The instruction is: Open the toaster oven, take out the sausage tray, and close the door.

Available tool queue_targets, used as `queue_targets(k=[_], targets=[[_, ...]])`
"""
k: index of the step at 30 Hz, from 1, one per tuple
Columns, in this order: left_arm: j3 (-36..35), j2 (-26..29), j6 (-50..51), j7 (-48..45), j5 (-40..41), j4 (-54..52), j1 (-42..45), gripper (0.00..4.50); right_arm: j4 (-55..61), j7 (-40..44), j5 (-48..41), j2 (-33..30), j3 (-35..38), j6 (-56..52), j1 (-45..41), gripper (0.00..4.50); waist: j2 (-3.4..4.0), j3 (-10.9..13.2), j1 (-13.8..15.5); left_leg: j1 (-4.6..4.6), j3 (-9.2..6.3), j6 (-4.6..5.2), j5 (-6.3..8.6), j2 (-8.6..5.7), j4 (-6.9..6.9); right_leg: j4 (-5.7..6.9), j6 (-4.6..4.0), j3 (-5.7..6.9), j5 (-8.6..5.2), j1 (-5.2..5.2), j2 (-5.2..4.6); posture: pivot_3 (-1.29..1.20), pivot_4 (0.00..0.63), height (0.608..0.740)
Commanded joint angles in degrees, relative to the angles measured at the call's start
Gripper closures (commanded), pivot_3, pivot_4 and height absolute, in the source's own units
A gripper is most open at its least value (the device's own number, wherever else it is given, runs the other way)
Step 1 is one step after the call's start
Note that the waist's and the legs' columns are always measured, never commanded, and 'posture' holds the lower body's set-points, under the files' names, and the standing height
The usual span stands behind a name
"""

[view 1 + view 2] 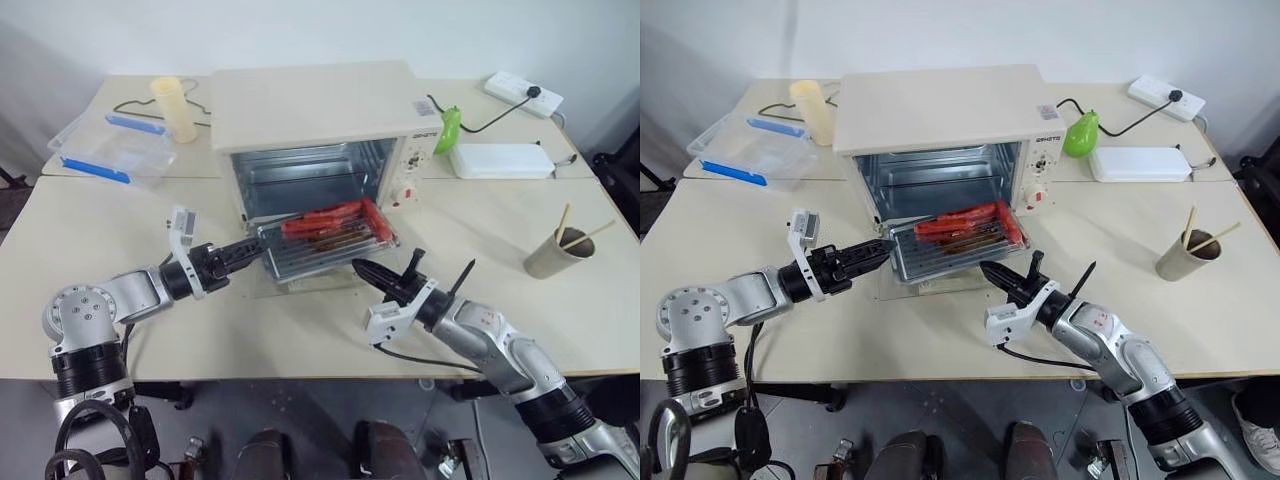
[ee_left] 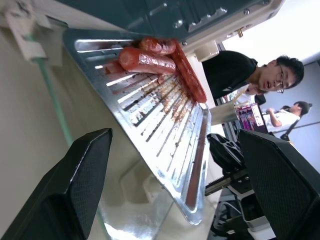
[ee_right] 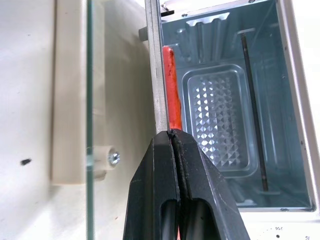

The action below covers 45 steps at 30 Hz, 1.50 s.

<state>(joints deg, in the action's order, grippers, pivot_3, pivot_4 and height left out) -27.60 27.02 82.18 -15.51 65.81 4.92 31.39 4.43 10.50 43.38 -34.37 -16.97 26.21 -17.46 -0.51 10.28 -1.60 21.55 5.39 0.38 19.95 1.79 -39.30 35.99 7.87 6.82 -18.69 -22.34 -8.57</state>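
Tray: shallow silver metal sausage tray (image 1: 328, 240) with wire rack and long red sausages (image 1: 335, 217) is pulled out above the lowered clear glass door (image 1: 262, 285), just in front of the cavity, so likely mid-removal.
Oven: boxy cream-white toaster oven (image 1: 315, 115) stands at the far middle of the pale tabletop (image 1: 90, 230), door down, shiny interior exposed.
Left gripper (image 1: 253, 250): black fingers (image 2: 75, 185) spread apart, straddling the tray's near left edge, probably lining up to clamp it.
Right gripper (image 1: 366, 271): fingers pressed together at the tray's near right edge; whether the rim is pinched, cannot tell.
Writing: dark brand lettering (image 1: 424, 131) on the control panel, unreadable.
Bystanders: three people in the left wrist view.
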Motion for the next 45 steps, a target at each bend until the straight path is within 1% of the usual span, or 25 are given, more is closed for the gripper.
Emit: queue_targets(k=[1, 3, 5, 10, 11, 14, 17, 20, 23, 24, 25, 26, 32, 33, 40, 42, 43, 45], targets=[[-0.56, 0.13, 2.8, 1.91, 0.24, 0.79, -0.06, 0.24, 2.23, -0.4, -1.57, -0.27, 1.98, 0.36, -0.01, 4.49, 0.0, 0.0, 0.0, -0.03, 0.01, 0.0, 0.0, 0.0, 0.0, 0.0, 0.0, -0.02, 0.0, 0.02, 0.0, 0.0, 0.15, 0.74], [-0.95, -0.31, 3.33, 2.35, 0.36, 1.03, 0.06, 0.24, 2.22, -0.38, -1.63, -0.27, 1.99, 0.36, -0.01, 4.49, 0.0, 0.0, 0.0, -0.1, 0.01, 0.0, 0.0, 0.0, 0.0, 0.0, 0.0, -0.03, 0.0, 0.08, 0.0, 0.0, 0.15, 0.74], [-2.25, -2.01, 5.1, 4.78, 0.78, 3.27, 1.75, 0.24, 2.2, -0.38, -1.79, -0.38, 2.03, 0.53, 0.09, 4.49, 0.0, 0.0, 0.11, -0.2, 0.01, 0.0, 0.0, 0.0, 0.01, -0.01, 0.0, -0.03, 0.0, 0.18, 0.0, 0.0, 0.15, 0.74], [-7.71, -8.22, 7.46, 11.42, 3.28, 9.25, 6.38, 0.24, 1.88, -0.19, -2.25, -1.05, 2.13, 1.43, 0.5, 4.49, -0.02, -0.01, 0.95, -0.44, -0.16, 0.0, 0.0, -0.04, -0.07, -0.17, 0.0, -0.02, 0.0, 0.64, -0.01, 0.0, 0.15, 0.74], [-7.3, -8.34, 8.73, 13.07, 3.18, 11.25, 7.3, 0.24, 1.76, -0.2, -2.24, -1.24, 2.14, 1.72, 0.59, 4.49, -0.02, -0.01, 1.17, -0.44, -0.16, 0.0, 0.0, -0.04, -0.09, -0.17, 0.0, -0.02, 0.0, 0.65, 0.0, 0.0, 0.15, 0.74], [-8.62, -11.01, 10.32, 16.15, 2.51, 13.86, 9.53, 0.24, 1.66, 0.03, -2.47, -1.79, 2.26, 2.27, 0.74, 4.49, -0.04, -0.02, 1.79, -0.43, -0.23, 0.0, 0.0, -0.07, -0.15, -0.18, 0.0, 0.0, 0.0, 0.72, 0.0, 0.0, 0.15, 0.74], [-8.34, -11.93, 10.32, 18.17, 4.58, 15.93, 10.18, 0.24, 1.5, 0.24, -2.71, -2.22, 2.46, 2.53, 0.75, 4.49, -0.05, -0.03, 2.29, -0.43, -0.29, 0.01, 0.01, -0.11, -0.25, -0.18, 0.0, -0.04, 0.0, 0.81, -0.02, 0.0, 0.15, 0.74], [-7.55, -11.97, 10.32, 19.71, 6.7, 16.96, 10.08, 0.81, 1.4, 0.4, -2.85, -2.56, 2.71, 2.73, 0.87, 4.5, -0.05, -0.03, 2.29, -0.43, -0.29, 0.01, 0.01, -0.11, -0.26, -0.18, 0.0, -0.04, 0.0, 0.82, -0.01, 0.0, 0.15, 0.74], [-7.38, -12.54, 10.32, 21.45, 8.2, 17.52, 9.96, 1.66, 1.36, 0.53, -2.91, -2.75, 2.92, 2.93, 1.21, 4.5, -0.05, -0.03, 2.11, -0.43, -0.28, 0.0, 0.01, -0.09, -0.26, -0.18, 0.0, -0.02, 0.0, 0.81, 0.01, 0.0, 0.15, 0.74], [-7.39, -12.9, 10.32, 22.02, 8.67, 17.69, 9.94, 2.06, 1.31, 0.53, -2.86, -2.78, 2.97, 3.0, 1.32, 4.5, -0.06, -0.03, 2.05, -0.43, -0.28, 0.0, 0.01, -0.09, -0.26, -0.19, 0.0, -0.03, 0.0, 0.81, 0.01, 0.0, 0.15, 0.74], [-7.01, -13.09, 10.32, 22.37, 9.05, 17.48, 9.74, 2.17, 1.38, 0.57, -2.82, -2.77, 3.0, 3.0, 1.46, 4.5, -0.06, -0.03, 1.99, -0.42, -0.28, 0.0, 0.01, -0.09, -0.26, -0.19, 0.0, -0.02, 0.0, 0.81, 0.01, 0.0, 0.15, 0.74], [-7.16, -13.38, 10.32, 22.99, 9.51, 17.49, 9.71, 2.43, 1.43, 0.61, -2.84, -2.74, 3.07, 2.95, 1.53, 4.5, -0.06, -0.03, 1.91, -0.42, -0.28, 0.0, 0.01, -0.09, -0.26, -0.19, 0.0, -0.02, 0.0, 0.81, 0.01, 0.0, 0.15, 0.74], [-7.51, -13.15, 10.32, 25.89, 13.39, 17.59, 9.16, 4.26, 1.54, 0.8, -3.02, -2.79, 3.4, 2.9, 1.75, 4.5, -0.06, -0.03, 1.48, -0.41, -0.28, 0.0, 0.01, -0.07, -0.24, -0.19, 0.0, 0.0, 0.0, 0.79, 0.03, 0.0, 0.15, 0.74], [-7.51, -13.01, 10.32, 26.31, 14.48, 17.66, 9.02, 4.48, 1.59, 0.85, -3.02, -2.78, 3.43, 2.95, 1.79, 4.5, -0.06, -0.03, 1.47, -0.4, -0.29, 0.0, 0.01, -0.06, -0.24, -0.19, 0.0, 0.01, 0.0, 0.78, 0.03, 0.0, 0.15, 0.74], [-7.56, -11.79, 10.07, 31.44, 23.7, 18.98, 6.79, 4.48, 0.85, 2.11, -6.0, -3.72, 4.72, 3.62, 1.22, 4.5, -0.06, -0.03, 1.38, -0.4, -0.29, 0.0, 0.01, -0.06, -0.24, -0.23, 0.0, -0.01, 0.0, 0.78, 0.03, 0.0, 0.15, 0.74], [-6.86, -10.84, 8.98, 34.71, 26.82, 19.65, 5.69, 4.48, 0.9, 3.17, -8.35, -4.31, 5.19, 4.3, 1.06, 4.5, -0.06, -0.03, 1.38, -0.41, -0.29, 0.0, 0.01, -0.05, -0.23, -0.23, 0.0, -0.03, 0.0, 0.78, 0.02, 0.0, 0.15, 0.74], [-6.16, -10.54, 7.95, 35.71, 29.32, 19.48, 4.9, 4.48, 1.23, 4.48, -10.68, -4.66, 5.42, 4.32, 1.35, 4.5, -0.06, -0.03, 1.42, -0.41, -0.3, 0.0, 0.01, -0.05, -0.23, -0.23, 0.0, -0.02, 0.0, 0.78, 0.03, 0.0, 0.15, 0.74], [-3.99, -9.39, 5.58, 37.27, 36.19, 18.69, 2.64, 4.48, 2.21, 8.0, -18.19, -5.49, 6.29, 4.15, 2.55, 4.5, -0.06, -0.03, 1.4, -0.41, -0.33, 0.0, 0.01, -0.04, -0.24, -0.23, 0.0, -0.02, 0.0, 0.78, 0.02, 0.0, 0.15, 0.74]])
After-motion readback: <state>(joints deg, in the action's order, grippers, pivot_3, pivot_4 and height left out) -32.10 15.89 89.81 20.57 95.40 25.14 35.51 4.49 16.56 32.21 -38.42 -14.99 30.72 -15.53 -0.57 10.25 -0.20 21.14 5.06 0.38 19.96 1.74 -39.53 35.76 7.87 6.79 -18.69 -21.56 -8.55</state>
